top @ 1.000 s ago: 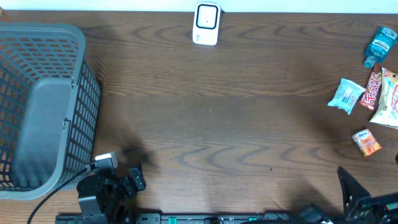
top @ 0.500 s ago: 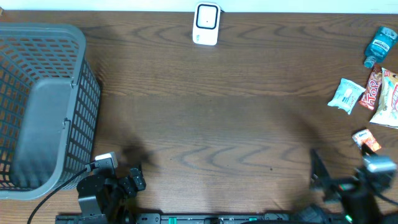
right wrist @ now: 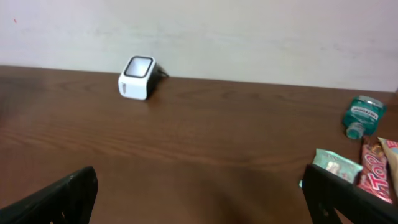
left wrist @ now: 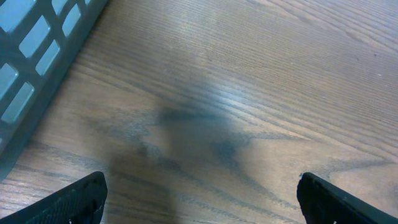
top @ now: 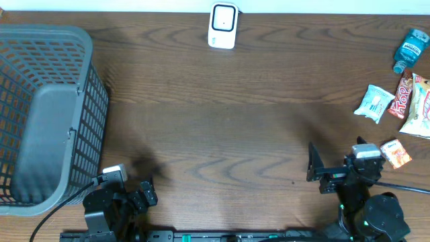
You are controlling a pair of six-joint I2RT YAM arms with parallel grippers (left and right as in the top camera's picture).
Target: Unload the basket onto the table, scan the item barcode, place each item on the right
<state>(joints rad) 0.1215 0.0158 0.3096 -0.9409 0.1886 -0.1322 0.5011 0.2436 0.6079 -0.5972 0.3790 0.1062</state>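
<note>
While the right gripper (right wrist: 199, 200) hangs released over the brown counter (top: 235, 121) at about 5 o'clock in the overhead view, its jaws stand wide apart with nothing between them. The left gripper (left wrist: 202, 200) is likewise spread and empty. It sits low at 7 o'clock, beside the near corner of the grey mesh basket (top: 40, 114) that fills the 9 o'clock side.

Closest to the right arm, at its 3 o'clock, lies a small orange packet (top: 396, 153). Farther out toward 2 o'clock a pale blue packet (top: 374, 103), a red bar (top: 403, 97) and a yellowish bag (top: 421, 109) lie close together at the counter's edge. A teal bottle (top: 410, 48) lies on its side beyond them. None of these items touches a gripper. The white scanner (top: 223, 25) stands at 12 o'clock against the far edge, well apart from both grippers and from the items.
</note>
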